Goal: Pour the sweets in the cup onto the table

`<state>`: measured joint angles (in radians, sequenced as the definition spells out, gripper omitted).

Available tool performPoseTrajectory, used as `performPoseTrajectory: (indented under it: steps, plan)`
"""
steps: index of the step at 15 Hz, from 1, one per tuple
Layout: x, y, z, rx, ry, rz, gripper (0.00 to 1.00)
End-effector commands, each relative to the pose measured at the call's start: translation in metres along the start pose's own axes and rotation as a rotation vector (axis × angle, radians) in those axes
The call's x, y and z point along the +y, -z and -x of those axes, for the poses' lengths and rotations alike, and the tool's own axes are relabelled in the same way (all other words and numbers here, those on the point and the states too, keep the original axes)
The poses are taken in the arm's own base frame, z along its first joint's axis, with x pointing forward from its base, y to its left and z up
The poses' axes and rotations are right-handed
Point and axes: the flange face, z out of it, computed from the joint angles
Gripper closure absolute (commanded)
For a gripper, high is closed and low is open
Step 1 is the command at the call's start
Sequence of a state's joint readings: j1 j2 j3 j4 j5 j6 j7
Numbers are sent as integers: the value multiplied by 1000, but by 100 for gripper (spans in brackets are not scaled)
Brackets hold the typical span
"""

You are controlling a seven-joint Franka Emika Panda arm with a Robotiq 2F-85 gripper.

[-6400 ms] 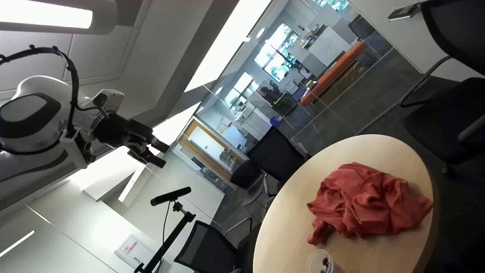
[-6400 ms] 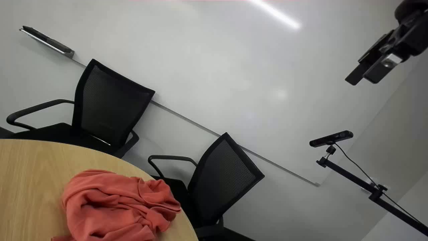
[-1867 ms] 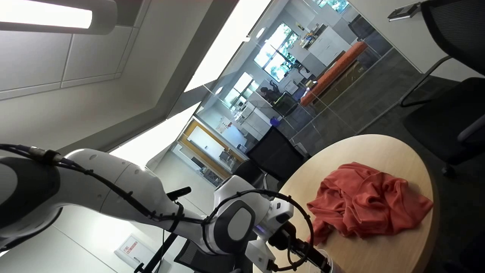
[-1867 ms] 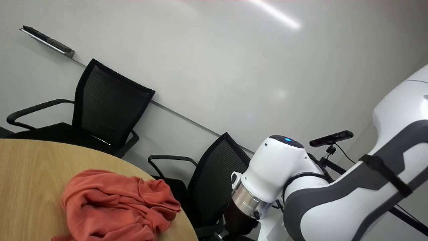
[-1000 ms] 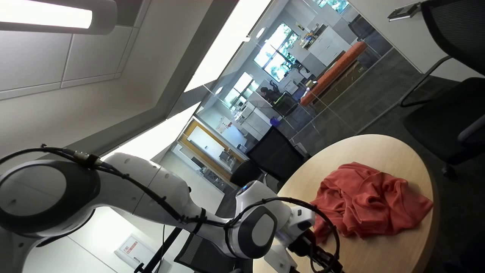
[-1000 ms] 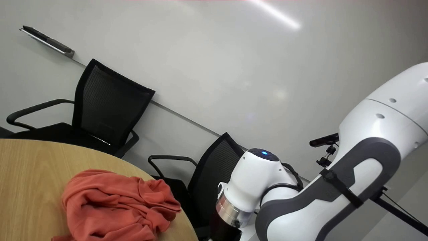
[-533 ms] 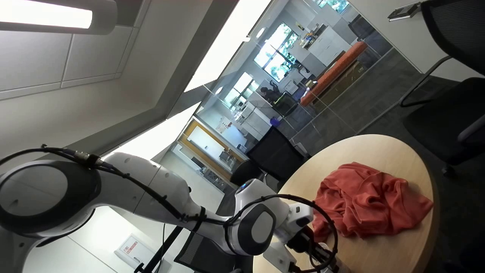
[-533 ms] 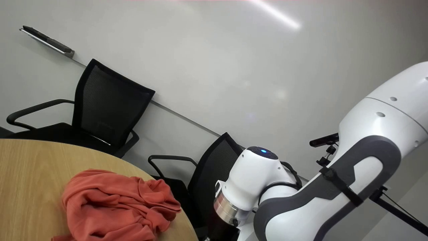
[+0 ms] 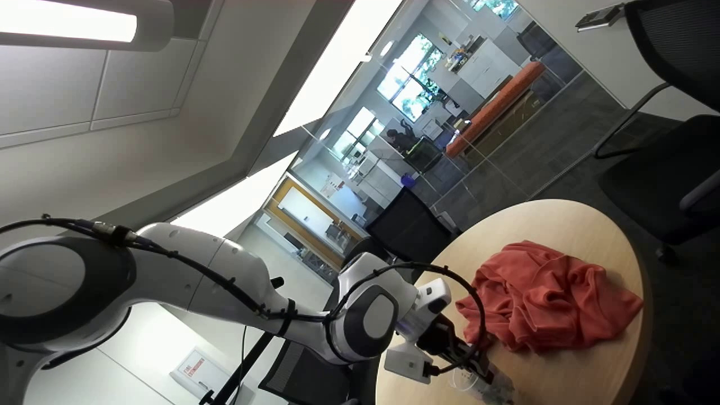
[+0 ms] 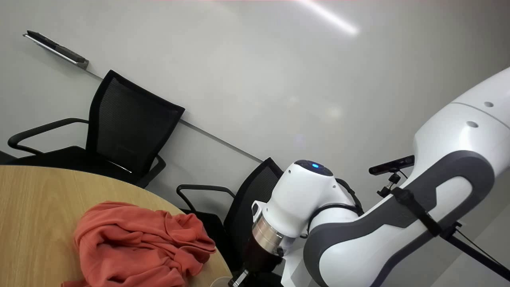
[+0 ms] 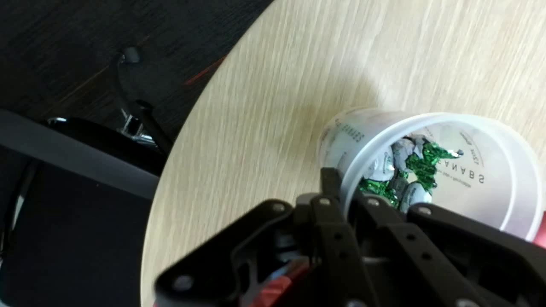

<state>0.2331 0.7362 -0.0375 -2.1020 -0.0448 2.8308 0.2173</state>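
Observation:
The cup [image 11: 490,192], white and translucent with dark print, leans in the wrist view with its mouth towards the camera. Several sweets [image 11: 422,170] in green and silvery foil lie inside it. My gripper [image 11: 346,189] is shut on the cup's wall at the rim, one finger inside and one outside. In an exterior view the cup [image 9: 466,380] shows partly behind the gripper [image 9: 487,376] at the bottom. Only a bit of the cup's rim [image 10: 220,282] shows in an exterior view. Whether its base touches the table [image 11: 256,128] I cannot tell.
A crumpled red cloth [image 9: 545,298] lies on the round table close to the cup. The table's curved edge runs near my gripper in the wrist view, with a black chair [image 11: 76,238] beyond it. More chairs [image 10: 131,127] stand around the table.
The gripper has shut on the cup's wall. Arm and cup have then shifted slightly up, and the cup's rim has come into view at the bottom of an exterior view.

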Motion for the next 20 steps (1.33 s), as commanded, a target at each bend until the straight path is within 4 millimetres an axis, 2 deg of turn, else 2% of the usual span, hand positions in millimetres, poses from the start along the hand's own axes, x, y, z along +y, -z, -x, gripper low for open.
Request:
performPoseTrajectory:
  steps: [1,6,10,15,18,20]
  plan:
    - [-14,33,-14,5,63,124,99]
    - [-44,43,-26,49,134,363,99]
    - [-62,40,-27,90,132,495,99]
    - [-62,23,-28,123,69,603,99]
    - [-60,13,-28,169,-15,617,99]
    - [-59,10,-22,135,28,577,95]
